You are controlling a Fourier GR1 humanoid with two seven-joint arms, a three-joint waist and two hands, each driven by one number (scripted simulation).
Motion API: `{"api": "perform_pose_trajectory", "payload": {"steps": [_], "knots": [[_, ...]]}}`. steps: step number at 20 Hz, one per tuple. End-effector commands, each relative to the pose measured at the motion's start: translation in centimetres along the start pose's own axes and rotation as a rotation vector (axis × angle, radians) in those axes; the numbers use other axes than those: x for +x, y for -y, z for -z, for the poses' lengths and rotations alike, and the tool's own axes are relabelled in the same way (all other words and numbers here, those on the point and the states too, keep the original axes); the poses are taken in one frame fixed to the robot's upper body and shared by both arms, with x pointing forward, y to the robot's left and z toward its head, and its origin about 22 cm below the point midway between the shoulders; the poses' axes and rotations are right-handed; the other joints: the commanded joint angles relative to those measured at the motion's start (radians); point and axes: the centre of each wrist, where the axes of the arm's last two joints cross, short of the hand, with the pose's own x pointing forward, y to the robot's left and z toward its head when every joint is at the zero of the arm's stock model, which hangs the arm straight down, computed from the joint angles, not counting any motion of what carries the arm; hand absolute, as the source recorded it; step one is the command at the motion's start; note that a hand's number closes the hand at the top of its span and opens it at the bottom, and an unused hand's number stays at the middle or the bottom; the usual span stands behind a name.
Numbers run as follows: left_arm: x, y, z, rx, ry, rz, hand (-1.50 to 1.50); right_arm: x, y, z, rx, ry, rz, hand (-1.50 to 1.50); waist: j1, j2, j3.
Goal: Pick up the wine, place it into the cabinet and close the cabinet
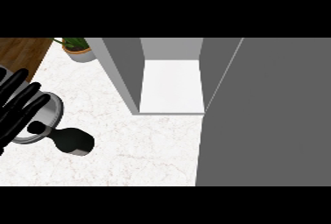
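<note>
One hand is all that shows, the robot's left, black fingers held straight and relaxed at the left edge, resting over a round metal object and grasping nothing. No right hand is in sight. Beside the metal object, the wine bottle stands dark on the pale marble counter, its neck pointing up, its body well apart from the cabinet. That cabinet stands open, white shelf floor bare, with the big grey door swung out across the right side. A potted plant sits at the far corner.

The step in hand looks like the pick-up, not yet begun. To do it well, I'd say the hand should come at the bottle's thick body rather than the thin neck, curl round it squarely, lift clear of the metal object, then travel across to the opening without brushing the door's edge.
</note>
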Motion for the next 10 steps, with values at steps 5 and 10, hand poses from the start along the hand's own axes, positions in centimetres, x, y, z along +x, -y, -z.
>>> {"api": "perform_pose_trajectory", "payload": {"steps": [5,10], "knots": [[2.2,-1.2,-1.5,0.004,0.097,0.072,-1.50,5.4,-0.2,-3.0,-0.003,0.088,0.003,-1.50,-0.002,0.004,-0.001],[2.1,-4.0,-2.6,0.047,0.098,0.113,-1.50,4.5,-0.4,-2.5,0.007,0.090,0.009,-1.50,0.001,0.004,-0.001]]}}
